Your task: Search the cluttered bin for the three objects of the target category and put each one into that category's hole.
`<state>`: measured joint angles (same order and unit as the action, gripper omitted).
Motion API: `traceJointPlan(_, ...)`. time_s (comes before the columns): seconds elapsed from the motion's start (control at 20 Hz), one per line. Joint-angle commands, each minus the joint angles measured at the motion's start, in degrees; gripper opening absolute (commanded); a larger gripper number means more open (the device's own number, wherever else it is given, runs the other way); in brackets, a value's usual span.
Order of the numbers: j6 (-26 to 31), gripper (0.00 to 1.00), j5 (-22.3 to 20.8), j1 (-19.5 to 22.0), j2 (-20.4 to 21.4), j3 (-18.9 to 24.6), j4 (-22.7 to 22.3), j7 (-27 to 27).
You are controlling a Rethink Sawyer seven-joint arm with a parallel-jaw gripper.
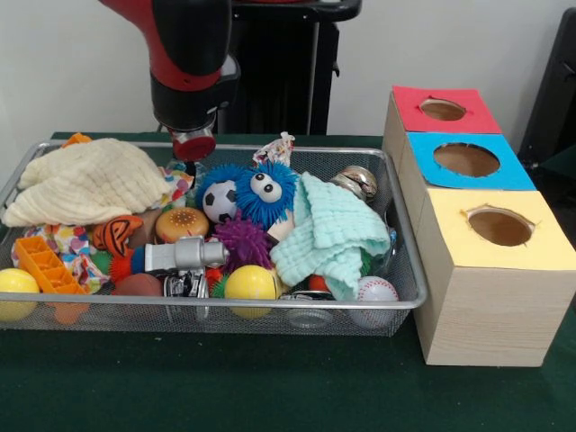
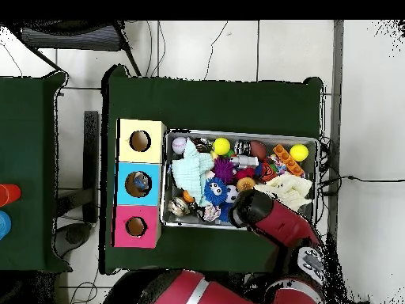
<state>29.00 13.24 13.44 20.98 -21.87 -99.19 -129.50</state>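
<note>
The silver wire-mesh bin (image 1: 409,270) is full of toys and cloths; it also shows in the overhead view (image 2: 237,132). A see-through plastic piece (image 1: 309,316) lies at the bin's front wall under a yellow ball, and another clear piece (image 1: 389,245) seems to sit against the right wall by the mint cloth. The rest are hidden. The red-topped hole (image 1: 442,110) is in the farthest box, also seen from above (image 2: 136,226). My gripper (image 1: 192,151) hangs low over the bin's far left part, beside the cream cloth; the arm (image 2: 253,208) covers it from above.
Blue-topped hole (image 1: 466,159) and yellow-topped hole (image 1: 499,227) sit in the same row of boxes right of the bin. A cream cloth (image 1: 90,180), a mint cloth (image 1: 328,229), a blue furry toy (image 1: 261,191), metal cans (image 1: 357,181) and balls fill the bin.
</note>
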Motion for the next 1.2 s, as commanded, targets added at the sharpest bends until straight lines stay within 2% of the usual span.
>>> traceJointPlan(0.05,-11.8,1.00,3.5,2.8,-7.2,11.8,-3.8,-9.5)
traceJointPlan(0.5,-15.0,1.00,4.1,3.6,-7.5,13.8,-5.4,-9.3)
traceJointPlan(1.2,-22.5,1.00,2.2,5.4,-9.6,16.1,-6.1,-8.7)
